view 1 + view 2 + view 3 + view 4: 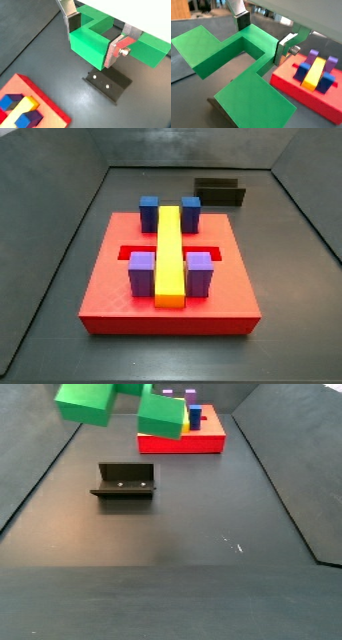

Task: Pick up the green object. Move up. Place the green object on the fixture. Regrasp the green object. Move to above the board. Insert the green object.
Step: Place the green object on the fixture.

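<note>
Two gripper (93,35) fingers (120,48) — green object (90,47) level

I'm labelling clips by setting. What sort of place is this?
Probably a robot test bench in a lab: a dark walled floor, a red board with coloured blocks, a fixture, and the gripper holding a green object in the air above the fixture.

The tool (95,36) holds the green U-shaped block (100,44) above the worktop (187,534), over the dark L-shaped fixture (124,482). The red board carrying upright blocks (170,268) sits beyond, toward the far edge.
</note>
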